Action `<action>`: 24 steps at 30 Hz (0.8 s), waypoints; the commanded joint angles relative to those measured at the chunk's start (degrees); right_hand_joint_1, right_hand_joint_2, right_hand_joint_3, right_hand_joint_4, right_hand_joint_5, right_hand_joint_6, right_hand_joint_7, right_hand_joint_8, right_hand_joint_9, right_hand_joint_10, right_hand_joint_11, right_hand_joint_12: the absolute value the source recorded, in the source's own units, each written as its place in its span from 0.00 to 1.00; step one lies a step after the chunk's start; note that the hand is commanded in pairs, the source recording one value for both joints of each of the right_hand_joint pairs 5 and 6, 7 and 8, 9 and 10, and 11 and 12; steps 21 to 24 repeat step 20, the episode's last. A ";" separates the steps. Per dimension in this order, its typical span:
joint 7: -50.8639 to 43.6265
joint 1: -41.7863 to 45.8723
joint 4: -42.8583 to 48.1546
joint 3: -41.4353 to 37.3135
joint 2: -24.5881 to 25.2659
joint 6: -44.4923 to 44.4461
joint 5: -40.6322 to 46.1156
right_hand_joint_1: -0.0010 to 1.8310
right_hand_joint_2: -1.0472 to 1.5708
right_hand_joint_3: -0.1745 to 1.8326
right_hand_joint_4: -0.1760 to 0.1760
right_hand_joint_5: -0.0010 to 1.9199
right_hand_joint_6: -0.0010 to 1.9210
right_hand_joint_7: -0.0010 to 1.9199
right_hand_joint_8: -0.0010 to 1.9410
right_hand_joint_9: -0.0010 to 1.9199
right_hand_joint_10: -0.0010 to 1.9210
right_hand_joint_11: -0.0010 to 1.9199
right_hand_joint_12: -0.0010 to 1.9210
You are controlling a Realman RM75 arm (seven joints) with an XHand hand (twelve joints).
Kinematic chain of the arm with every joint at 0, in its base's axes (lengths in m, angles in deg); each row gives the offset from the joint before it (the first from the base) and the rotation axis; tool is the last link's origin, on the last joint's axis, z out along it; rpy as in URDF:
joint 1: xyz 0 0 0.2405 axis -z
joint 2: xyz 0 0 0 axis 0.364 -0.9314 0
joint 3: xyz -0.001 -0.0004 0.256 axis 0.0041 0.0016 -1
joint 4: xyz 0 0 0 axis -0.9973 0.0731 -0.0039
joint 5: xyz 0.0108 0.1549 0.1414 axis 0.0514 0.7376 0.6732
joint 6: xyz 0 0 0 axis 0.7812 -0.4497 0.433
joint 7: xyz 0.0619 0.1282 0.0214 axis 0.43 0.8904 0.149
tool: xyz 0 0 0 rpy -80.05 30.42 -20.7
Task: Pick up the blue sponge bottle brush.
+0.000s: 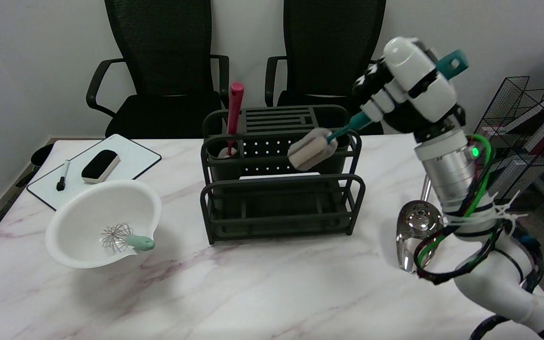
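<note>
Brush already lifted: the blue sponge bottle brush (pixel 347 126) is held in the air by the right hand (pixel 406 89), well above the marble table (pixel 262 283). Fingers are wrapped tight round the teal handle approx. mid-length, nothing else in the grip. Handle's hanging-loop end pokes out past the hand at upper right; the pale sponge head points down-left, so the brush is carried on a slant, not upright.

Sponge head is seen in front of the dark rack (pixel 279 189), overlapping the rack's upper right compartment; whether it is clear of the rim or touching can't be told from this angle. The slant is prob. explained by the wrist pose: arm comes up from lower right, hand rolled over, so the handle follows the palm line. A mid-handle grip keeps the light sponge end from swinging much.

Task is judged essentially done, brush off any support; only clearance from the rack is left to confirm. Risk: sponge snagging on the rack wire if moved sideways before rising.

Other items untouched: a red-handled tool (pixel 234 113) stands in the rack's left cup, a white bowl (pixel 90 208) w/ a whisk (pixel 123 238) sits at left, a whiteboard (pixel 125 156) w/ eraser (pixel 100 165) and marker (pixel 63 175) lies behind it, and a shiny ladle (pixel 416 231) lies by the arm.
</note>
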 commanded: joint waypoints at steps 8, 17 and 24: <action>-5.70 5.51 -10.59 20.87 1.07 -6.44 -4.27 0.61 1.00 0.24 0.50 1.00 1.00 1.00 0.99 1.00 1.00 1.00 1.00; -10.52 6.42 -12.68 27.04 2.00 -9.05 -3.81 0.61 1.00 0.26 0.50 1.00 1.00 1.00 0.99 1.00 1.00 1.00 1.00; -10.53 6.34 -13.79 27.39 2.78 -9.06 -3.79 0.61 1.00 0.27 0.50 1.00 1.00 1.00 0.99 1.00 1.00 1.00 1.00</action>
